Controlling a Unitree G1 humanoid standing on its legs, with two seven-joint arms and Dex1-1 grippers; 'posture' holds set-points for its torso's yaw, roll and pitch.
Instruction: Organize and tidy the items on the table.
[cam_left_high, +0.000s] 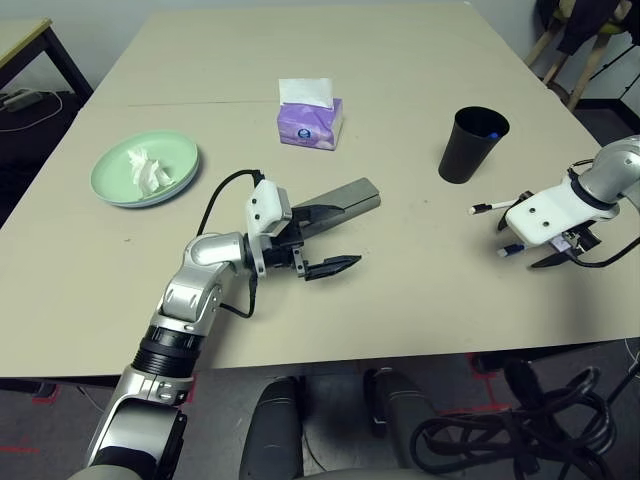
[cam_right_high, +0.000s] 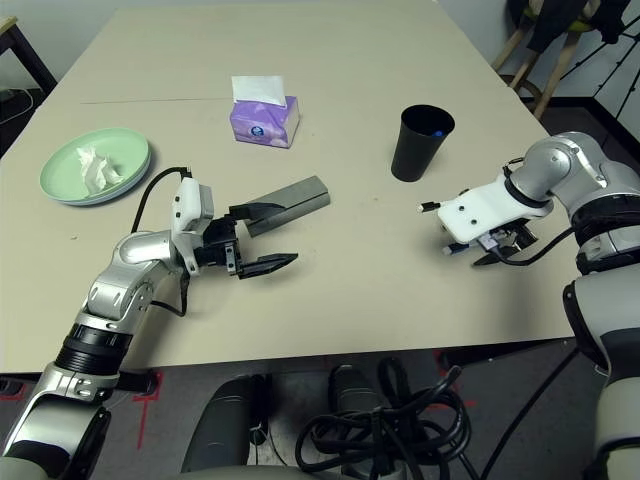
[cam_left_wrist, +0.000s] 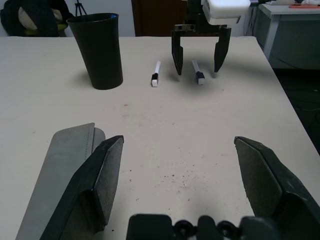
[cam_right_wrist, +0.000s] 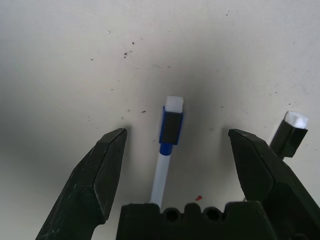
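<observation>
On the beige table (cam_left_high: 420, 60) a grey glasses case (cam_left_high: 350, 196) lies shut near the middle. My left gripper (cam_left_high: 338, 240) is open, its far finger hovering over the case's near end (cam_left_wrist: 60, 175) and nothing between the jaws. A mint-green plate (cam_left_high: 145, 170) at the left holds a crumpled white tissue (cam_left_high: 148, 168). My right gripper (cam_left_wrist: 197, 61) is open at the right edge, pointing down, and straddles a blue-capped pen (cam_right_wrist: 171, 125) without touching it.
A purple tissue box (cam_left_high: 310, 122) stands behind the case. A black cup (cam_left_high: 473, 145) stands right of centre. A second pen with a black cap (cam_left_wrist: 155, 74) lies beside the right gripper. A dark side table (cam_left_high: 30, 45) is at the far left.
</observation>
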